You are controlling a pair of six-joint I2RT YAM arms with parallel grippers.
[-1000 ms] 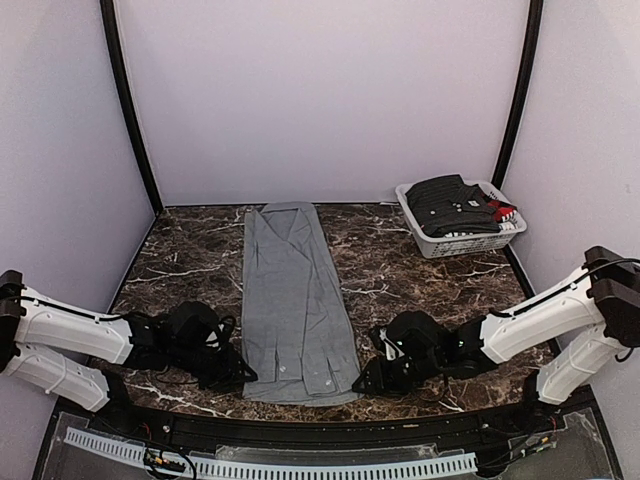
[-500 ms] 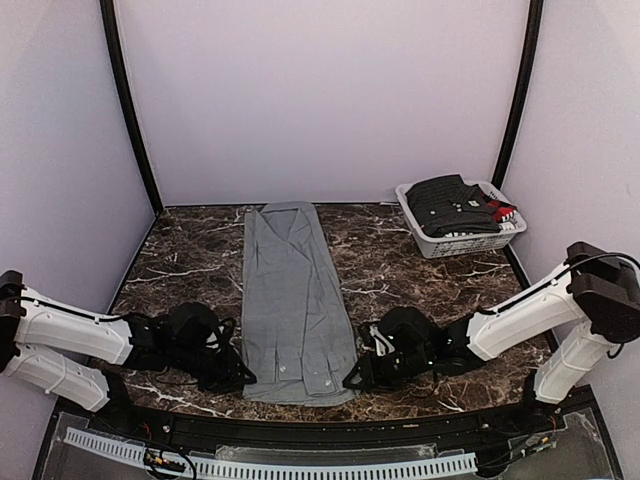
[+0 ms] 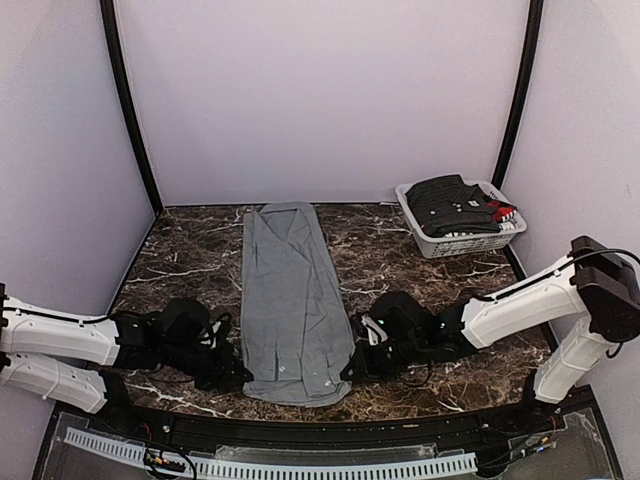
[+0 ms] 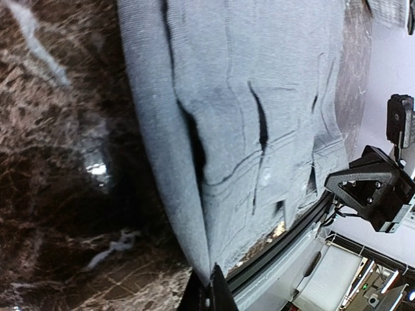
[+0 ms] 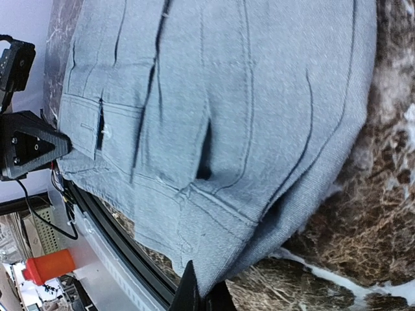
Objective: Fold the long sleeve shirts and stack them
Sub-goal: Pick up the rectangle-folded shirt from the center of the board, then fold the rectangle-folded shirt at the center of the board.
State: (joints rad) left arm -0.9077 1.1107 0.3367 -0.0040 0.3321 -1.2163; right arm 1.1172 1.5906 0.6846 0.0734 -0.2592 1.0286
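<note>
A plain grey long sleeve shirt lies folded into a long strip down the middle of the marble table, collar at the far end. My left gripper is shut on the hem's near left corner, seen in the left wrist view pinching the shirt's edge. My right gripper is shut on the hem's near right corner, seen in the right wrist view with the shirt spreading away from it. Both grippers sit low on the table.
A white basket at the back right holds dark folded shirts. The black front rail runs just in front of the hem. Purple walls enclose the table on three sides. An orange object sits beyond the rail.
My right gripper has slid left to the shirt's near right corner and closed on it. The left arm has risen slightly at the left corner.
</note>
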